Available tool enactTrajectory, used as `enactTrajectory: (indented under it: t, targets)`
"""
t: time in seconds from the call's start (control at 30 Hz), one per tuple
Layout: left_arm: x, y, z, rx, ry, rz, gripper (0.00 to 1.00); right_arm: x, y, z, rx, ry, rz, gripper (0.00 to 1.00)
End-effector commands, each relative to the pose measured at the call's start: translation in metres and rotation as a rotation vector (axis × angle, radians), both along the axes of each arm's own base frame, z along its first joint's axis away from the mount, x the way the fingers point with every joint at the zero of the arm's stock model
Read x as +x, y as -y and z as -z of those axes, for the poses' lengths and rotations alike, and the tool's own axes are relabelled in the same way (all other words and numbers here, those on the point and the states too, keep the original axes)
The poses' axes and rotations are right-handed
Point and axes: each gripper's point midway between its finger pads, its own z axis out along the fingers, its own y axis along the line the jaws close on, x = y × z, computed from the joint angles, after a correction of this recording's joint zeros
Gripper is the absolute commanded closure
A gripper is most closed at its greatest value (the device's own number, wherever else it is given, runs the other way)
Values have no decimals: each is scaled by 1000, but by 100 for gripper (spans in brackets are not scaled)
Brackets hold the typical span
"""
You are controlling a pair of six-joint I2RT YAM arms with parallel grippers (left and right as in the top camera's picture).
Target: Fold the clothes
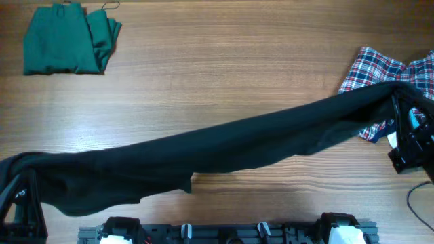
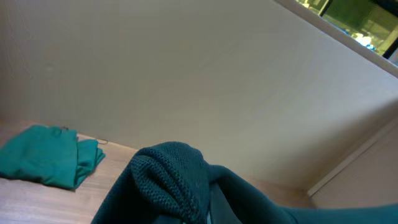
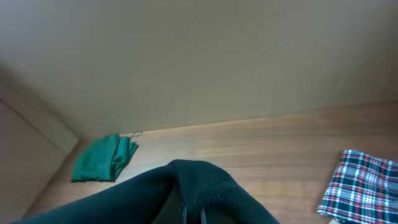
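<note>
Two ends of the black shirt (image 1: 224, 146) are clamped (jaws closed tight on fabric), one by the left gripper (image 1: 24, 179), one by the right gripper (image 1: 399, 102). It is stretched in the air above the table (image 1: 237, 61). The green garment (image 1: 64, 37) is seen far left, and the plaid shirt (image 1: 380, 68) is partly covered at right.

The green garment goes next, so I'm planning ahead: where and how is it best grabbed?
I'd pinch the green garment at its bunched right edge, coming from above: folds rise there, while the rest lies flat on the table.
</note>
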Motion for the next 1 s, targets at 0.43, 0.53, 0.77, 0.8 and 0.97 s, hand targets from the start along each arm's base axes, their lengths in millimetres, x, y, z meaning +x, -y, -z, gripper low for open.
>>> enactTrajectory:
  t: [0.43,0.53,0.77,0.8,0.97]
  targets:
    - [142,-32,73,47,-470,-278,96,68,25,32,117,-198,163,96]
    - [176,-29,93,67,-557,-279,96,104,28,58,118,-301,169,96]
    - [279,-19,161,113,-749,-278,96,192,35,125,160,-498,202,96]
    - [295,-18,173,118,-772,-278,96,205,35,137,162,-526,205,96]
    - [374,-10,245,138,-859,-274,94,268,44,197,182,-618,247,96]
